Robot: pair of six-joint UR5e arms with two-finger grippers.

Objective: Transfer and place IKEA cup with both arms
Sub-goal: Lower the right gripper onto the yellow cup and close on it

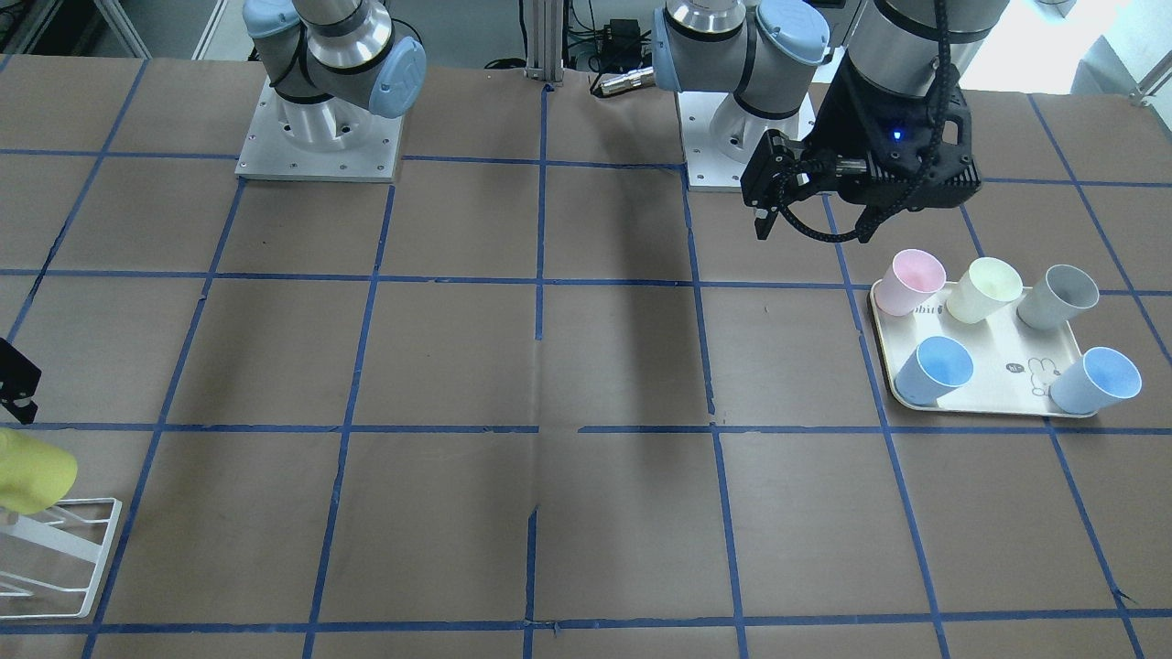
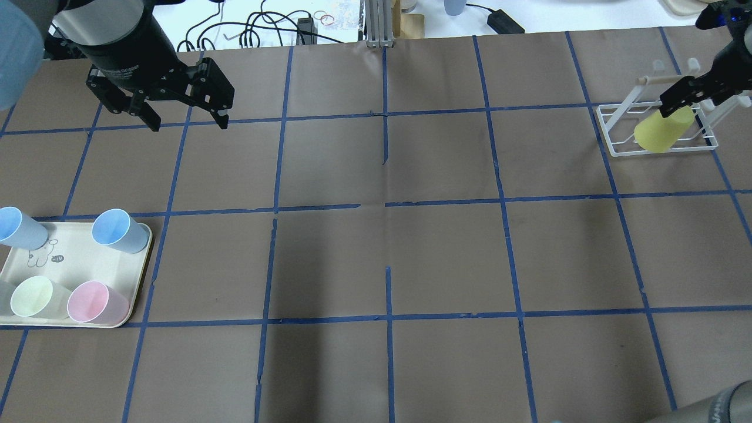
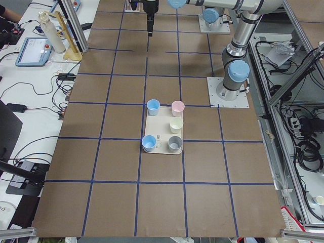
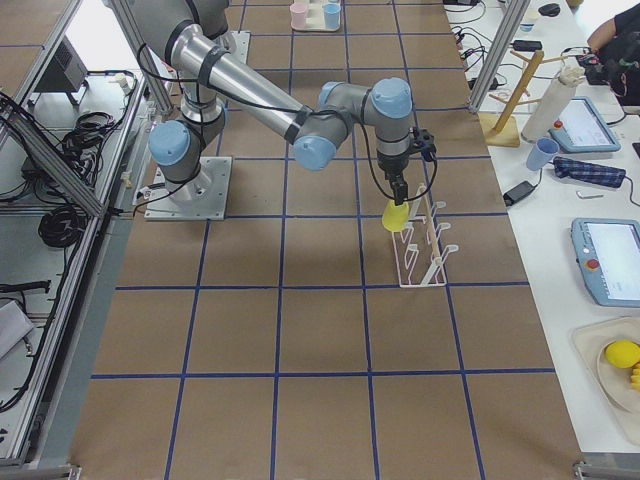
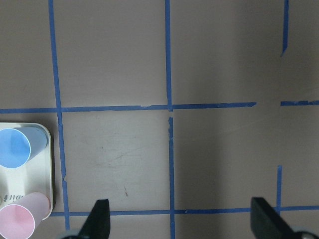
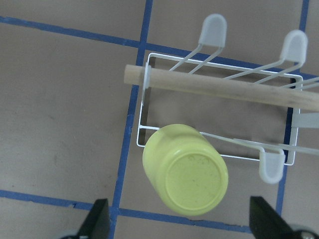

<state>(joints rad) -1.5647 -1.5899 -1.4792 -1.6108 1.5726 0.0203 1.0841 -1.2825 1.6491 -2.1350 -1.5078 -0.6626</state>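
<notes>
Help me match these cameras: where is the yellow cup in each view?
Front-facing: cup at left edge.
Overhead: cup upper right.
Exterior left: not in view.
Exterior right: cup near centre.
Left wrist: not in view.
Right wrist: cup lower centre.
Shared landmark: white rack holding it.

I'm running this from a robotics lab. The brown surface (image 1: 458, 348) is gridded with blue tape (image 2: 385, 202). The arms (image 4: 250, 90) are bolted on metal plates (image 1: 275, 160) at its near edge. An aluminium post (image 2: 379, 23) and loose cables (image 2: 258, 29) line the far edge. Teach pendants (image 4: 610, 262) lie on a white bench (image 4: 530, 250) alongside.
</notes>
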